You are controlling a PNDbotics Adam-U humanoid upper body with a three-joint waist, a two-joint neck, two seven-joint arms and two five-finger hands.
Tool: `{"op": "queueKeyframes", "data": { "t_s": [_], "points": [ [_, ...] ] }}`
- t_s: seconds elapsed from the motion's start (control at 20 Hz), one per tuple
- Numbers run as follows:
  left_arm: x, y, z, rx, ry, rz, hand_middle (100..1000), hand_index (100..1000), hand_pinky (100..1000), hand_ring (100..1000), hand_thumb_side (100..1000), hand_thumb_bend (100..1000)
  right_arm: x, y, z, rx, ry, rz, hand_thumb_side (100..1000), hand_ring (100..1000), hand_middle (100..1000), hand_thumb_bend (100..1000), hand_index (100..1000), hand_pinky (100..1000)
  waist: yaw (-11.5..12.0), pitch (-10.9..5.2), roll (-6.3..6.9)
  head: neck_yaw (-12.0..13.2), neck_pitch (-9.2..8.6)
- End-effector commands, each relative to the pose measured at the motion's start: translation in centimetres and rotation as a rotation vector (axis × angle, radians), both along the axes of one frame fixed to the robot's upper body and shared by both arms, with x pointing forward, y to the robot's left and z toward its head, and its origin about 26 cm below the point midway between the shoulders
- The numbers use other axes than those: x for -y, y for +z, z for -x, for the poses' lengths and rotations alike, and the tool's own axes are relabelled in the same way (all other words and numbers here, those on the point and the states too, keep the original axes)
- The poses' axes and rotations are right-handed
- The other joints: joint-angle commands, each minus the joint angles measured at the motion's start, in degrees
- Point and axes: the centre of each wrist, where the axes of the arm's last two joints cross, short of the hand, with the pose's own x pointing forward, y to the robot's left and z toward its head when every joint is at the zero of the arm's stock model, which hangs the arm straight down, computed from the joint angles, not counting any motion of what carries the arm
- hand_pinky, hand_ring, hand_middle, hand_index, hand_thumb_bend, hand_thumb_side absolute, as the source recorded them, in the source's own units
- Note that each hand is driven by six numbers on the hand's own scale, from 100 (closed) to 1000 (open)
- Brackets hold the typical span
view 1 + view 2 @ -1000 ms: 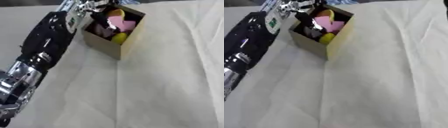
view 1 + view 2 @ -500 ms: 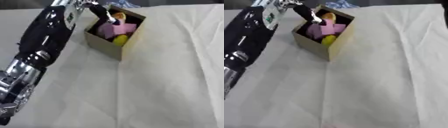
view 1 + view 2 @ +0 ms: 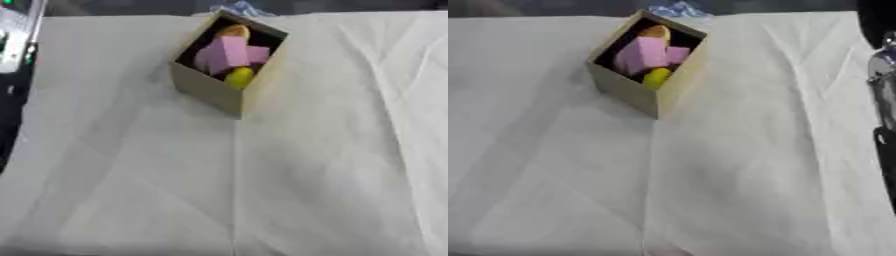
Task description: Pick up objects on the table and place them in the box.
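A tan cardboard box [image 3: 213,89] stands open at the far middle of the white-clothed table [image 3: 262,190]. Inside lie a pink block [image 3: 226,54], a yellow piece [image 3: 239,77] and an orange piece [image 3: 232,32]. Only a strip of my left arm [image 3: 12,35] shows at the upper left edge, well away from the box; its hand is out of view. A silver and black part of my right arm [image 3: 884,95] shows at the right edge of the right eye view, and its hand is also hidden.
Something blue and white [image 3: 672,9] lies just behind the box at the table's far edge. The cloth has long creases running toward the near edge.
My left arm and hand, which were over the box's opening, have drawn back to the left edge. The box's contents now show uncovered.
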Motion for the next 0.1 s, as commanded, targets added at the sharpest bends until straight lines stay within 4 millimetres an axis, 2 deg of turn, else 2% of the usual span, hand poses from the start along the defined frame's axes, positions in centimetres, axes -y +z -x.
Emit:
{"op": "queueKeyframes", "data": {
  "t_s": [0.05, 0.1],
  "points": [
    [-1.93, 0.68, 2.67, 0.065, 0.004, 0.089, 683, 836, 747, 722, 617, 336, -0.26, 0.89, 0.46, 0.051, 0.004, 0.002, 576, 873, 614, 100, 721, 907, 0.16, -1.27, -0.32, -0.22, -0.18],
    [-2.54, -0.21, 2.99, 0.045, 0.006, 0.111, 682, 837, 746, 721, 621, 342, -0.32, 0.85, 0.45, 0.051, 0.006, -0.003, 578, 875, 618, 100, 724, 911, 0.23, -1.26, -0.56, -0.20, -0.21]
  ]
}}
